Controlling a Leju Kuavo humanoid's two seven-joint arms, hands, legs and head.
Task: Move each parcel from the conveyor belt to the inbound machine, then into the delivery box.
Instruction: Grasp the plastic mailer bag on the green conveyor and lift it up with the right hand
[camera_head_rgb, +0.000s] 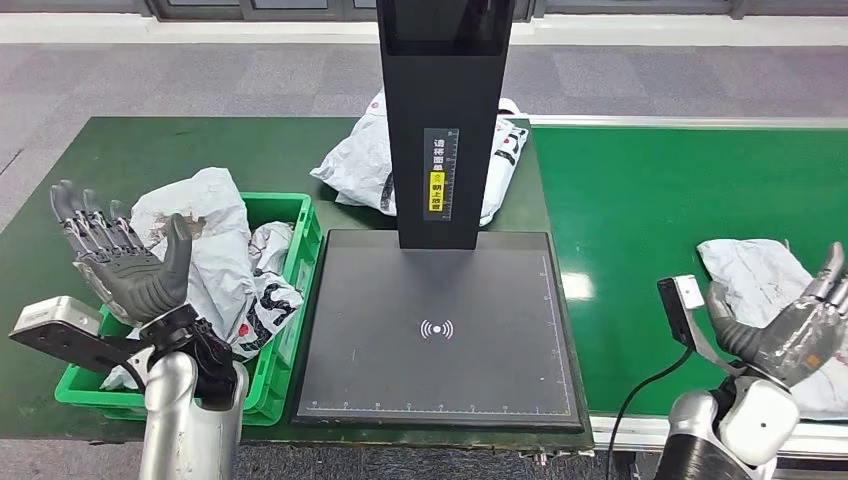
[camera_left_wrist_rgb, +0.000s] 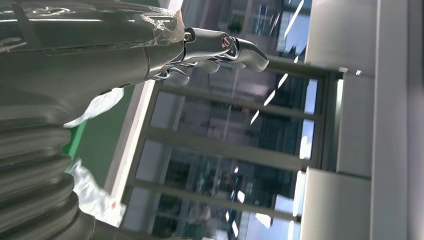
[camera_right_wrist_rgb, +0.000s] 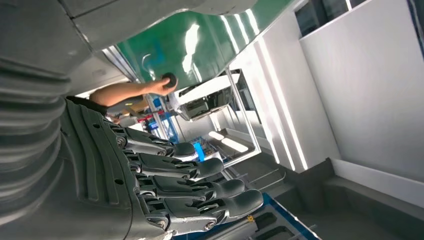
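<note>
A crumpled white parcel (camera_head_rgb: 752, 272) lies on the green conveyor belt (camera_head_rgb: 660, 190) at the right. My right hand (camera_head_rgb: 795, 325) hovers at its near edge, fingers straight and apart, holding nothing; the right wrist view shows the same spread hand (camera_right_wrist_rgb: 165, 182). The black inbound machine (camera_head_rgb: 435, 300) has a bare flat platform under a tall pillar. To its left stands the green delivery box (camera_head_rgb: 285, 200), with several white parcels (camera_head_rgb: 215, 235) in it. My left hand (camera_head_rgb: 125, 260) is raised above the box, open and empty, and also appears in its wrist view (camera_left_wrist_rgb: 95, 52).
Another white parcel (camera_head_rgb: 355, 165) lies on the green table behind the machine's pillar. In the right wrist view a person's arm (camera_right_wrist_rgb: 130, 91) reaches along the belt's edge, holding a small dark round thing. Grey floor lies beyond the table.
</note>
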